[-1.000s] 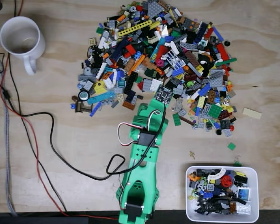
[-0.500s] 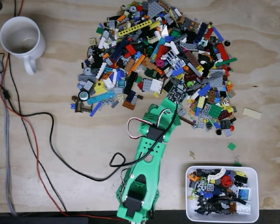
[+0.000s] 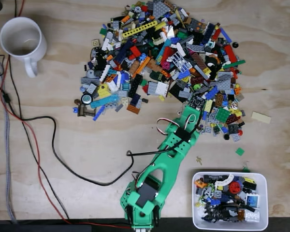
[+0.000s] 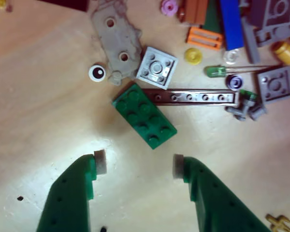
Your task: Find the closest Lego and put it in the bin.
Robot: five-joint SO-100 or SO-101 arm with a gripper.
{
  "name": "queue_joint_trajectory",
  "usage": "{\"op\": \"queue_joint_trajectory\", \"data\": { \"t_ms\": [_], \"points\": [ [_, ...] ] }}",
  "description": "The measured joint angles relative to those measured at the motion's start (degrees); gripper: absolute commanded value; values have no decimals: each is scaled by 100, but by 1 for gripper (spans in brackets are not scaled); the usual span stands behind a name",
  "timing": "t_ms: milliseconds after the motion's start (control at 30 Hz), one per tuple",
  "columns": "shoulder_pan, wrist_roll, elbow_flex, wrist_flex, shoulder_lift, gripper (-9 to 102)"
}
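Gripper (image 4: 139,165) jaws stood wide apart in the wrist view, both green plastic fingers with pale pads empty, and bare wood showed between them. Just ahead of the gap lay a green two-by-four Lego brick (image 4: 144,115), flat on the light plywood tabletop (image 4: 43,111) and turned at an angle to the jaws. One end of the brick touched or nearly touched a long dark brown studded plate (image 4: 195,97), and a small light grey square plate (image 4: 156,67) sat just beyond it. A flat grey piece with two holes (image 4: 115,41) and a small white round eye tile (image 4: 97,73) lay nearby.

In the fixed view the green 3D-printed arm (image 3: 162,166) reached from the bottom edge up to the lower right fringe of the big heap of mixed coloured Lego pieces (image 3: 164,63), its gripper (image 3: 195,105) at the edge of the pile. The small shallow white plastic rectangular bin (image 3: 263,203) sat at the lower right, apart from the arm, and already held a layer of assorted pieces. A white round mug with a handle (image 3: 22,41) stood at the upper left, well away.

As a judgement, this cycle was at its approach stage: a near piece, most likely the green brick, seemed lined up, but nothing was gripped yet. Left to do were lowering and closing on it, lifting it clear of the brown plate, carrying it to the bin and letting go.
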Motion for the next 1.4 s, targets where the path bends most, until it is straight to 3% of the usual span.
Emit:
{"op": "queue_joint_trajectory", "data": {
  "t_ms": [467,933,1200,1400],
  "points": [
    [-185,-844,-123,-976,-940,20],
    [79,-1072,-396,-817,-1107,22],
    [193,-193,-448,-694,-1116,24],
    [-264,747,-809,-545,-1362,27]
  ]
}}
